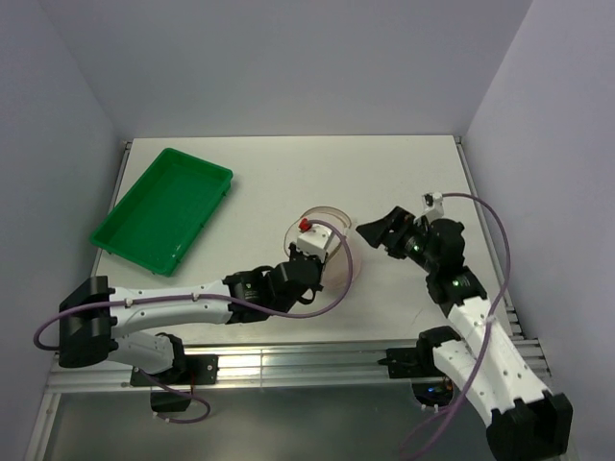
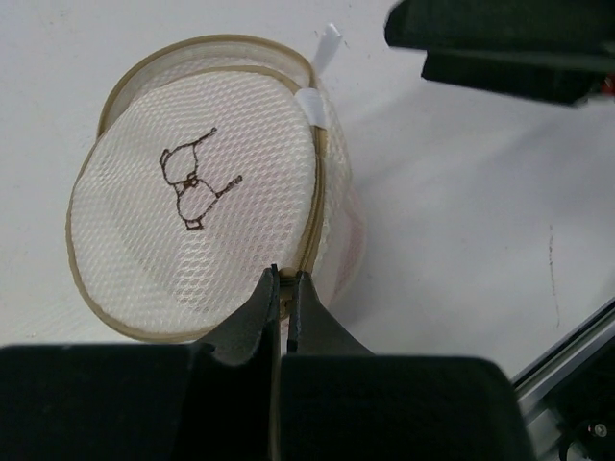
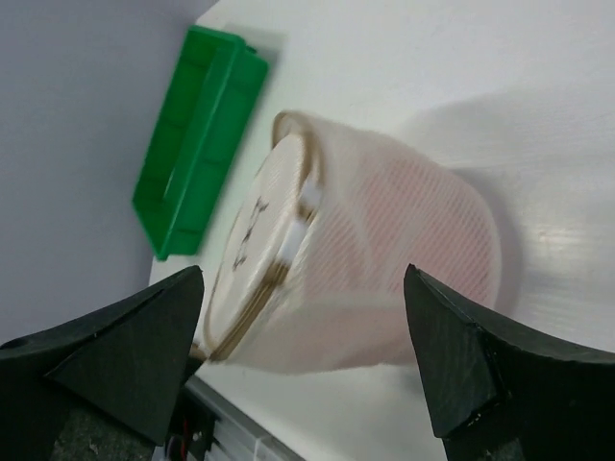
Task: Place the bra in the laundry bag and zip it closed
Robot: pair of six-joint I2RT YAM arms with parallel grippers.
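Note:
The laundry bag [image 1: 328,242] is a round white mesh pouch standing upright on the table, its lid with the dark bra outline [image 2: 197,178] down against its beige rim. Pale pink of the bra [image 3: 408,226] shows through the mesh wall. My left gripper [image 2: 286,277] is shut, pinching a small beige piece at the rim's near edge where the zipper runs. My right gripper [image 3: 303,279] stands open to the right of the bag [image 3: 288,240], its fingers [image 1: 381,230] apart from it and holding nothing.
A green plastic tray [image 1: 163,209] sits at the back left of the table, also at the top left of the right wrist view as the tray [image 3: 192,144]. The metal rail [image 2: 567,355] marks the table's near edge.

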